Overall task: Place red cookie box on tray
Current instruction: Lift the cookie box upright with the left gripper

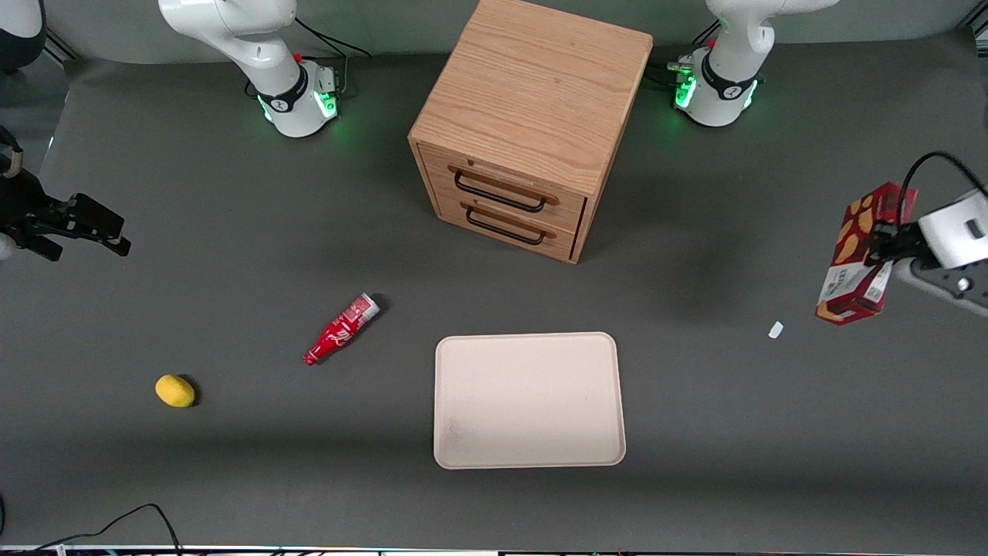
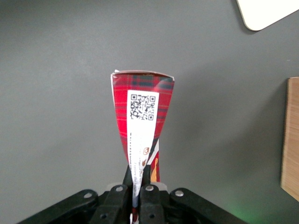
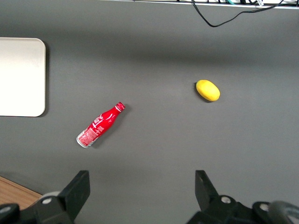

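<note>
The long, slim dark-red cardboard cookie box [image 1: 863, 255] hangs in the air toward the working arm's end of the table, well apart from the flat cream-beige rectangular tray [image 1: 529, 400] and lifted clear of the grey tabletop. The left arm's gripper [image 1: 880, 241] has its black fingers [image 2: 150, 176] clamped on the box's broad faces around the middle of its length, so the box reaches out to both sides of the grip, slightly tilted.

The step in hand looks like the carry to the tray. Because the box is a long, light carton, a smooth, unhurried sweep should keep it from swinging or slipping. The tray is bare and much larger than the box, so aiming for its middle gives margin. The box should be lowered until it touches the tray, laid flat inside the low rim, and only then released. The wooden two-drawer cabinet [image 1: 527, 123] stands farther from the front camera than the tray and should not obstruct the path.
</note>
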`<state>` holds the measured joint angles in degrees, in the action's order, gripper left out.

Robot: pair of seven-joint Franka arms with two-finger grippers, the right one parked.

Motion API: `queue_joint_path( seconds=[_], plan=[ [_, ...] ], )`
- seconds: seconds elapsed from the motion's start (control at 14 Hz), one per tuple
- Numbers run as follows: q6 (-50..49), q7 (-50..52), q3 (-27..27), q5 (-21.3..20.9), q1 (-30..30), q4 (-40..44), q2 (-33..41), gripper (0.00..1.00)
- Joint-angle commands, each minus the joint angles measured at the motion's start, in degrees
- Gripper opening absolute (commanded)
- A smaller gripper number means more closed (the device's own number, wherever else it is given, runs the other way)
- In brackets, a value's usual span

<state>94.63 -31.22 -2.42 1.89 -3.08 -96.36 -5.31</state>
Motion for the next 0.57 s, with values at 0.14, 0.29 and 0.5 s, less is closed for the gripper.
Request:
queue_joint_path(
  seconds=[0.14,0.29,0.5],
  plan=[
    [-6.18,3.53,0.13,-0.31,0.53,5.89,1.19,0.0],
    [-10.5,6.34,0.31,-0.4,0.79,9.68,0.66,0.0],
    [-10.78,6.44,0.66,-0.92,0.88,10.05,0.74,0.0]
  ],
)
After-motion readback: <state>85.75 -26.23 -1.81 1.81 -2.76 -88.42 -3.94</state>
